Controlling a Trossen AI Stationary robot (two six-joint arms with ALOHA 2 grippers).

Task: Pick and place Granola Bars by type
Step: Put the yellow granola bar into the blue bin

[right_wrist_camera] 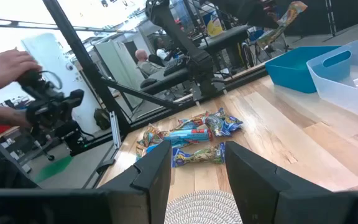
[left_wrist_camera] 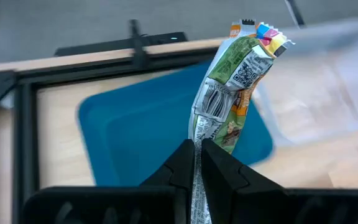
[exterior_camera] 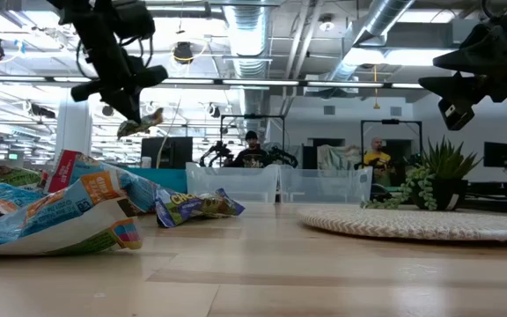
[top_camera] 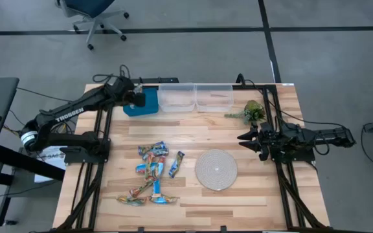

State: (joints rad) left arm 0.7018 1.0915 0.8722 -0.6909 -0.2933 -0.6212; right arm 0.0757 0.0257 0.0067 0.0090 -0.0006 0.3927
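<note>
The left gripper [left_wrist_camera: 196, 163] is raised above the shallow blue plastic tray [left_wrist_camera: 148, 124] at the table's far left edge, its dark fingers clamped on a green, white and orange crinkly-wrapped granola bar [left_wrist_camera: 232, 87] that stands upright. The other granola bars [top_camera: 153, 171], blue-and-white and multicoloured, lie clustered on the pale wooden table [top_camera: 238, 194], left of a round woven grey mat [top_camera: 215, 169]. The right gripper [right_wrist_camera: 196, 165] waits above the right edge, fingers apart. Two clear plastic bins [top_camera: 195, 97], seemingly empty, sit beside the tray.

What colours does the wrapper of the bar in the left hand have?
Mostly green and white, with orange patches and a multicoloured end; the left wrist view shows the crinkly-wrapped granola bar best.
</note>
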